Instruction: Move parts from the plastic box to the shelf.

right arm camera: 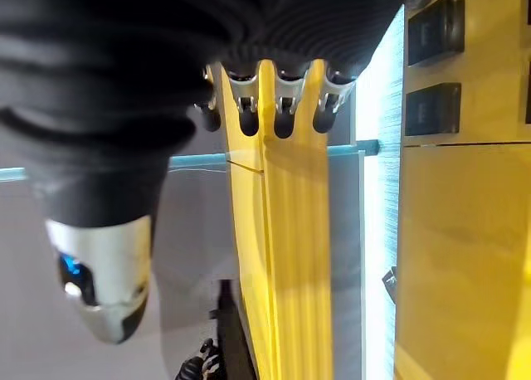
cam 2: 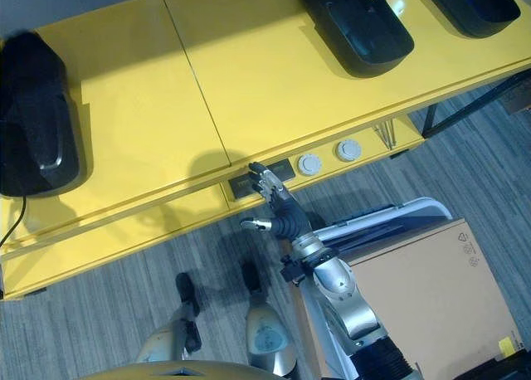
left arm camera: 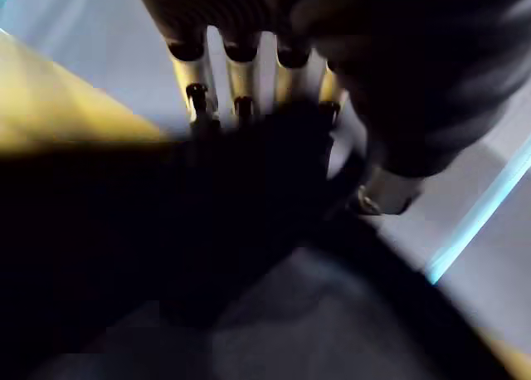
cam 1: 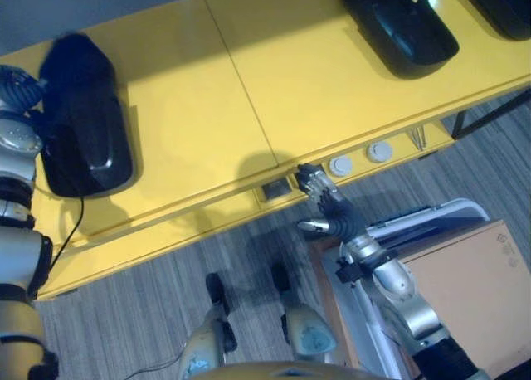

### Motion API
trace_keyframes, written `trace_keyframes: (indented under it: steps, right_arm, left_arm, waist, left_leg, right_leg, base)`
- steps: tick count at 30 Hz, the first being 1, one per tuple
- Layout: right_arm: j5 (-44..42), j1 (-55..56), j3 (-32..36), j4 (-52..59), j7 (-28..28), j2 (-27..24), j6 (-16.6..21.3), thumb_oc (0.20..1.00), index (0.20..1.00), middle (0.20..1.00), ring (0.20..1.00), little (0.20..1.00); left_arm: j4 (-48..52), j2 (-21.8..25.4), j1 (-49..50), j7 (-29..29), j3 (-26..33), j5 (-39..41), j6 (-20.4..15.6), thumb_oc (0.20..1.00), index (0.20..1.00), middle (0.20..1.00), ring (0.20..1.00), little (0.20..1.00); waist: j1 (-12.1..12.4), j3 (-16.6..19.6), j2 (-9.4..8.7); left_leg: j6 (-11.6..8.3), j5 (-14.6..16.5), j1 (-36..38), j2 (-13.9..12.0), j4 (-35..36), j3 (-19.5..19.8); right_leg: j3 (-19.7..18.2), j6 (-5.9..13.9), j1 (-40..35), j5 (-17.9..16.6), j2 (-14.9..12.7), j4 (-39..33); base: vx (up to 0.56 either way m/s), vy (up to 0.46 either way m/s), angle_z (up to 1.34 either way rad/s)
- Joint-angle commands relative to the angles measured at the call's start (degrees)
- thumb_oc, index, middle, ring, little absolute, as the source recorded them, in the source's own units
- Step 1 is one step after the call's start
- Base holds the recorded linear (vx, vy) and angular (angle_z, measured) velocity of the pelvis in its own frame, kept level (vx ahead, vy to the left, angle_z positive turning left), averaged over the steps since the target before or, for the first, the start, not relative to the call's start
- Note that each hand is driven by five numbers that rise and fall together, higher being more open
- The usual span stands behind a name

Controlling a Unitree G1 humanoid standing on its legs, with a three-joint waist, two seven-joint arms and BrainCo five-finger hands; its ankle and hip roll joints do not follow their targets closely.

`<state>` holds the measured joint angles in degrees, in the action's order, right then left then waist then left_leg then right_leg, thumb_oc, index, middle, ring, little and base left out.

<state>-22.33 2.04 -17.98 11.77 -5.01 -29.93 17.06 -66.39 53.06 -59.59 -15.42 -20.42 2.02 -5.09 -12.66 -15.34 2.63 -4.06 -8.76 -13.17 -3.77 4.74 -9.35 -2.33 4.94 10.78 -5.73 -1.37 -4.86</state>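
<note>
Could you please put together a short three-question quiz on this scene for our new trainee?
1. True or false: the right hand holds a black part.
2. Which hand is at the black part lying at the left end of the yellow shelf?
A. left hand
B. right hand
C. neither
3. Fill in: the two round white buttons sit on the shelf's ____ edge.

Key
1. False: its fingers are spread and empty, by the shelf's front edge.
2. A: the left wrist view shows its fingers reaching down onto the dark part.
3. Front.
</note>
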Motion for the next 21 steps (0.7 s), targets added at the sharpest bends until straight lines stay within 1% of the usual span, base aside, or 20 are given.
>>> trace_keyframes:
  steps: [1, 7, 9, 10, 11, 12, 13, 14, 15, 16, 17, 18, 19, 20, 21]
  right_arm:
    - [-1.5, -0.1, 0.5, 0.9, -1.1, 0.9, 3.2, 1.0, 1.0, 1.0, 1.0, 1.0]
    - [-1.2, 0.2, 0.5, 0.5, -0.7, 1.1, 3.2, 1.0, 1.0, 1.0, 1.0, 1.0]
    - [-0.9, 0.1, 0.5, 0.2, -0.2, 1.2, 3.2, 1.0, 1.0, 1.0, 1.0, 1.0]
    - [-0.6, -0.3, 0.4, -0.2, 0.3, 1.3, 3.1, 1.0, 1.0, 1.0, 1.0, 1.0]
    - [-0.6, -0.3, 0.4, -0.2, 0.4, 1.2, 3.1, 1.0, 1.0, 1.0, 1.0, 1.0]
    - [-0.2, -0.3, 0.5, -0.4, 0.7, 1.2, 3.1, 1.0, 1.0, 1.0, 1.0, 1.0]
    - [0.0, -0.3, 1.1, -0.4, 0.9, 1.0, 3.0, 1.0, 1.0, 1.0, 1.0, 1.0]
    - [0.0, -0.3, 1.0, -0.4, 0.9, 0.9, 2.9, 1.0, 1.0, 1.0, 1.0, 1.0]
    - [0.1, -0.3, 1.4, -0.5, 1.1, 0.9, 3.0, 1.0, 1.0, 1.0, 1.0, 1.0]
    - [0.1, -0.3, 1.4, -0.5, 1.1, 0.8, 3.0, 1.0, 1.0, 1.0, 1.0, 1.0]
    - [0.6, -0.3, 2.0, -0.9, 1.3, 0.8, 3.0, 1.0, 1.0, 1.0, 1.0, 1.0]
    - [0.6, -0.2, 1.9, -0.9, 1.3, 0.7, 3.0, 1.0, 1.0, 1.0, 1.0, 1.0]
    - [0.9, -0.2, 2.2, -0.9, 1.3, 0.6, 2.9, 1.0, 1.0, 1.0, 1.0, 1.0]
    - [1.0, -0.4, 2.4, -1.2, 1.3, 0.5, 3.0, 1.0, 1.0, 1.0, 1.0, 1.0]
    - [1.0, -0.4, 2.3, -1.2, 1.3, 0.5, 3.0, 1.0, 1.0, 1.0, 1.0, 1.0]
  left_arm:
    - [-2.2, 4.1, -4.5, -1.0, -1.2, -1.5, -1.0, 1.0, 1.0, 1.0, 1.0, 1.0]
    - [-2.1, 2.0, -3.8, -1.7, -0.1, -0.4, -0.8, 1.0, 1.0, 1.0, 1.0, 1.0]
    - [-1.3, 0.4, -3.6, -2.9, 1.7, 3.0, -1.5, 1.0, 1.0, 1.0, 1.0, 1.0]
    - [1.1, -1.0, -3.2, -4.1, 3.3, 7.1, -3.0, 1.0, 1.0, 1.0, 1.0, 1.0]
    - [1.3, -1.1, -3.0, -4.1, 3.5, 7.1, -3.0, 1.0, 1.0, 1.0, 1.0, 1.0]
    - [4.5, -1.9, -2.3, -4.7, 5.1, 10.4, -4.5, 1.0, 1.0, 1.0, 1.0, 1.0]
    - [11.1, -2.7, -0.4, -5.9, 7.0, 13.9, -6.5, 1.0, 1.0, 1.0, 1.0, 1.0]
    - [11.4, -2.7, -0.1, -6.0, 7.2, 13.9, -6.4, 1.0, 1.0, 1.0, 1.0, 1.0]
    - [15.8, -3.0, 1.0, -7.0, 7.9, 15.4, -7.8, 1.0, 1.0, 1.0, 1.0, 1.0]
    - [16.0, -3.0, 1.2, -7.0, 8.1, 15.3, -7.7, 1.0, 1.0, 1.0, 1.0, 1.0]
    - [24.4, -3.0, 3.4, -9.0, 9.7, 17.7, -11.1, 1.0, 1.0, 1.0, 1.0, 1.0]
    - [24.6, -3.1, 3.7, -9.1, 10.0, 17.7, -11.1, 1.0, 1.0, 1.0, 1.0, 1.0]
    - [27.8, -2.8, 5.1, -9.8, 11.0, 18.1, -12.3, 1.0, 1.0, 1.0, 1.0, 1.0]
    - [31.4, -2.2, 6.5, -11.2, 11.9, 16.8, -13.4, 1.0, 1.0, 1.0, 1.0, 1.0]
    - [31.6, -2.2, 6.8, -11.3, 12.1, 16.7, -13.3, 1.0, 1.0, 1.0, 1.0, 1.0]
  waist:
    - [0.2, 1.1, -0.98]
    - [0.0, 1.0, -1.17]
    - [0.0, 0.9, -1.17]
    - [0.1, 1.0, -1.3]
    - [0.1, 1.0, -1.24]
    - [0.2, 1.0, -1.26]
    - [0.4, 1.6, -1.28]
    - [0.4, 1.7, -1.23]
    - [0.6, 2.1, -1.11]
    - [0.6, 2.2, -1.13]
    - [1.1, 3.7, -1.0]
    - [1.0, 3.8, -0.95]
    - [1.3, 4.6, -0.82]
    - [1.6, 5.3, -0.74]
    - [1.5, 5.3, -0.76]
  left_leg:
    - [-0.59, 8.1, 7.7, 0.6, 0.3, -1.0]
    - [-0.52, 8.3, 7.8, 0.6, 0.3, -1.2]
    - [-0.51, 8.4, 7.8, 0.7, 0.3, -1.2]
    - [-0.51, 8.5, 8.0, 0.7, 0.3, -1.2]
    - [-0.51, 8.5, 8.0, 0.7, 0.3, -1.2]
    - [-0.52, 8.9, 8.5, 0.6, 0.3, -1.2]
    - [-0.48, 8.8, 8.8, 0.6, 0.3, -1.2]
    - [-0.48, 8.8, 8.8, 0.6, 0.3, -1.2]
    - [-0.48, 9.1, 9.4, 0.5, 0.3, -1.1]
    - [-0.49, 8.9, 9.2, 0.5, 0.3, -1.2]
    - [-0.47, 9.3, 10.5, 0.6, 0.3, -0.8]
    - [-0.47, 9.3, 10.5, 0.6, 0.3, -0.8]
    - [-0.43, 9.8, 11.5, 0.6, 0.3, -0.6]
    - [-0.43, 10.0, 12.1, 0.6, 0.3, -0.5]
    - [-0.44, 9.7, 11.9, 0.6, 0.3, -0.5]
  right_leg:
    - [1.8, 1.86, -0.7, 3.1, 0.3, -0.1]
    - [1.7, 1.87, -0.7, 3.2, 0.2, -0.1]
    - [1.6, 1.84, -0.7, 3.2, 0.2, -0.1]
    - [1.7, 1.8, -0.9, 3.2, 0.2, -0.1]
    - [1.7, 1.81, -0.9, 3.2, 0.2, -0.1]
    - [1.8, 1.8, -1.4, 3.6, 0.3, -0.1]
    - [1.9, 1.67, -1.8, 3.6, 0.2, -0.1]
    - [1.9, 1.67, -1.7, 3.6, 0.2, -0.1]
    - [2.0, 1.63, -2.6, 4.1, 0.1, -0.1]
    - [2.0, 1.6, -2.4, 3.8, 0.1, -0.1]
    - [2.4, 1.47, -3.8, 4.3, 0.0, -0.1]
    - [2.4, 1.47, -3.8, 4.3, -0.1, -0.1]
    - [2.6, 1.44, -4.9, 4.8, -0.1, -0.1]
    - [2.8, 1.43, -5.6, 5.0, -0.2, -0.1]
    - [2.8, 1.4, -5.4, 4.7, -0.2, -0.1]
  base:
    - [0.0, 0.0, 0.0]
    - [0.0, 0.0, 0.0]
    - [0.0, 0.0, 0.0]
    - [0.0, 0.0, 0.0]
    - [0.0, 0.0, 0.0]
    - [0.0, 0.0, 0.0]
    - [0.0, 0.0, 0.0]
    - [0.0, 0.0, 0.0]
    - [0.0, 0.0, 0.0]
    - [0.03, 0.008, 0.05]
    - [0.01, 0.001, 0.05]
    - [0.06, 0.011, 0.08]
    - [0.05, 0.014, 0.09]
    - [0.04, 0.011, 0.11]
    - [0.02, 0.006, 0.09]
